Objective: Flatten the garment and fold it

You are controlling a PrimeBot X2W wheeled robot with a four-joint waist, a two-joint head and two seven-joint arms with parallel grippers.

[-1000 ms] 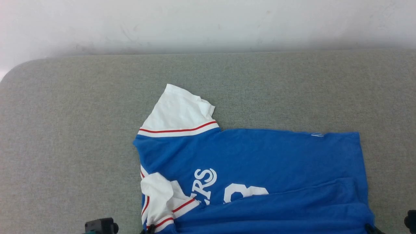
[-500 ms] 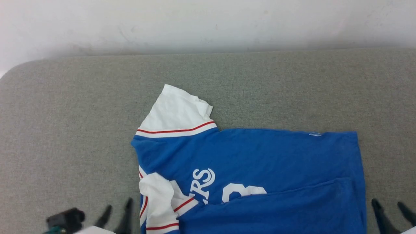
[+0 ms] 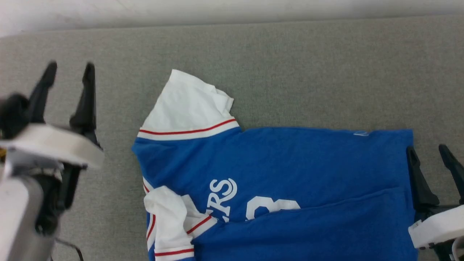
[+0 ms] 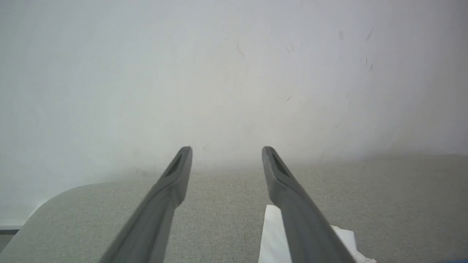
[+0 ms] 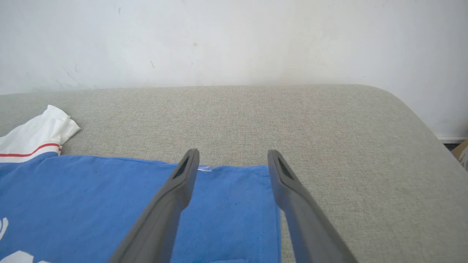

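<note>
You've got the garment (image 3: 290,163) on the grey pad (image 3: 308,72), its near edge folded over the number and one white sleeve spread out far side. Your left gripper (image 3: 69,67) is wide open and empty, left of it. Your right gripper (image 3: 426,148) is wide open and empty at the right hem.

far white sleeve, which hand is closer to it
Left. The left hand hovers left of the sleeve, apart from it; the right hand is across the shirt at its hem.
</note>
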